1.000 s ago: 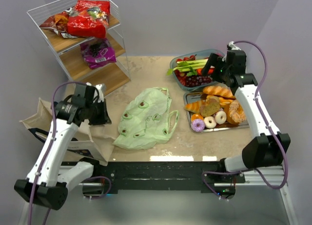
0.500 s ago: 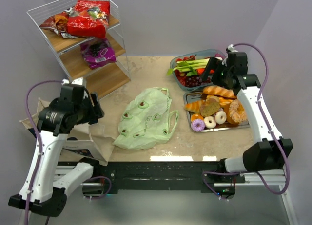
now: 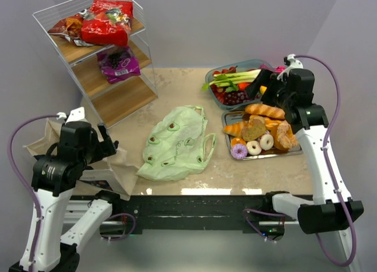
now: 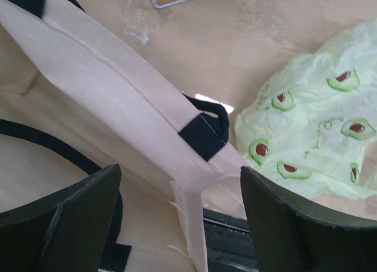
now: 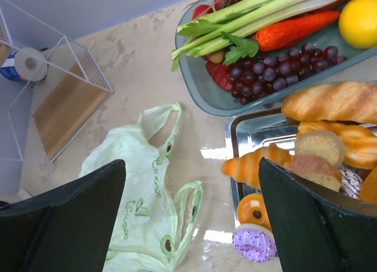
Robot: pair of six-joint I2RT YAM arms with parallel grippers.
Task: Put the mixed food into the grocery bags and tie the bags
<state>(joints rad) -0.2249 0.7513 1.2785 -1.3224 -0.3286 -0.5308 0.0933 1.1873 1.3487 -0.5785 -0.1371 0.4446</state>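
Left gripper [image 4: 180,195]: fingers parted, nothing clamped; angled down over tote [image 4: 118,89] rim, lower left.
Right gripper [image 5: 191,213]: fingers parted; raised beside grapes [image 5: 277,69], upper right.

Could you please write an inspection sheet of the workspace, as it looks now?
Surface: beige stone-look table, glare near front edge.
Job's things: avocado-print bag flat mid-table; canvas tote at left; produce tray and pastry tray at right; snack packets on wire shelf.
Clutter: white roll by the shelf.
Grippers: left gripper open over the tote; right gripper open, empty.
Cables: purple cables loop off both arms.
Surroundings: plain grey walls.
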